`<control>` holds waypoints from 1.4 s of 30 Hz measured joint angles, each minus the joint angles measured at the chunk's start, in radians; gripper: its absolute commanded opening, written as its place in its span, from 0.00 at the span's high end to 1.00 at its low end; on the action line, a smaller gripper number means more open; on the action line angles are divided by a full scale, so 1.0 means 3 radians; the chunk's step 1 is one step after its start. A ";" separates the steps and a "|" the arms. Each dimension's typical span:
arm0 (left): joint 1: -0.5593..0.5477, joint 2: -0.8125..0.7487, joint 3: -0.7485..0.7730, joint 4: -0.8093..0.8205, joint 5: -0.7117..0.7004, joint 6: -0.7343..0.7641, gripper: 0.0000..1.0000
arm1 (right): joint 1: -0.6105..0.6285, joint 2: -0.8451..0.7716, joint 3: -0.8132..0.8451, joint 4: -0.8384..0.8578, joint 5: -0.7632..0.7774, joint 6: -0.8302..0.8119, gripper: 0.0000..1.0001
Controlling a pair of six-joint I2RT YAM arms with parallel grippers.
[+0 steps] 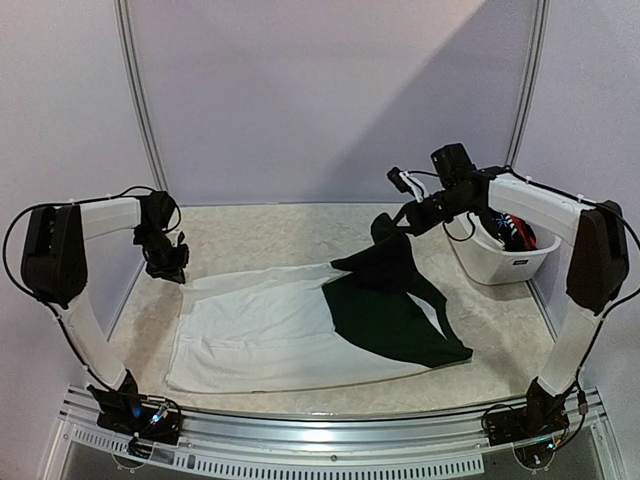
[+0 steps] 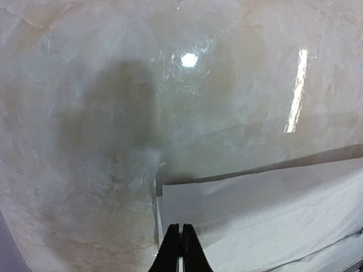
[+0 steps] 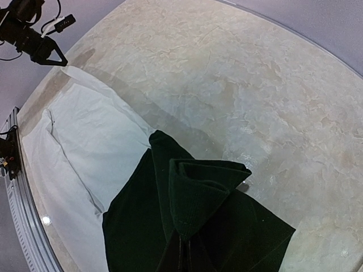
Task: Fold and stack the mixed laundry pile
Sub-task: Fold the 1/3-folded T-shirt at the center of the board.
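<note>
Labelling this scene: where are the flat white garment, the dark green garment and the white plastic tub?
Flat white garment (image 1: 250, 330): top view, middle of panel.
Dark green garment (image 1: 385, 320): top view, broad lower part.
White plastic tub (image 1: 492, 268): top view, near wall.

The marbled table (image 1: 290, 225) bears 1 white garment (image 1: 250, 330) (dark green piece (image 1: 385, 320) overlapping it) and 1 tub (image 1: 500, 266).

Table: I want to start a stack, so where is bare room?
Bare: the far table strip between back wall and white garment; the near right corner in front of the white tub. Crowded: the middle, where the dark green garment overlaps the white.
</note>
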 measured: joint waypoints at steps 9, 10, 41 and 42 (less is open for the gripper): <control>-0.0018 -0.0263 -0.0234 0.0033 -0.0013 -0.0069 1.00 | 0.0013 -0.0504 -0.0693 0.0172 0.0175 -0.0006 1.00; -0.0023 -0.0295 -0.0264 0.0034 -0.0013 -0.0075 1.00 | 0.0014 -0.0552 -0.0774 0.0192 0.0193 0.0008 1.00; -0.0314 -0.1109 -0.1066 -0.0010 -0.0145 -0.0665 1.00 | 0.0067 -0.1441 -0.2129 0.0411 0.0364 0.0956 1.00; -0.0317 -0.1127 -0.1083 -0.0017 -0.0151 -0.0693 1.00 | 0.0067 -0.1446 -0.2135 0.0409 0.0366 0.0966 1.00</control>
